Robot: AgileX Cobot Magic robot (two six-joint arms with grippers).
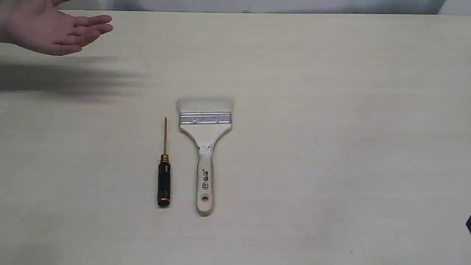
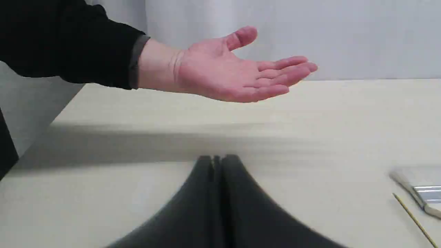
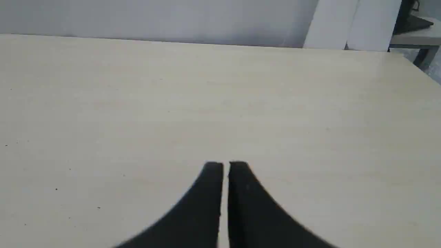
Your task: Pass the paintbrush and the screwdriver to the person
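One pale table [image 1: 331,110] carries everything, most of its top bare. The person [image 1: 51,31] holds an open palm turned upward above the far left corner, clear of the surface, which reads as waiting to receive. The left claw [image 2: 217,160] hangs well above the table on that side with the palm ahead of it. Its two fingers are pressed together and grip nothing. The right claw [image 3: 225,165] faces bare tabletop, drawn in to a thin slit and likewise empty.

The paintbrush [image 1: 205,147] lies flat near the middle, bristles toward the far edge and handle toward the near edge, so its narrow handle is the likely place to grip. The screwdriver [image 1: 164,176] lies just beside it on the left, parallel but not touching, shaft pointing away. Being nearer the palm, it probably suits the left arm. Neither tool is lifted yet.
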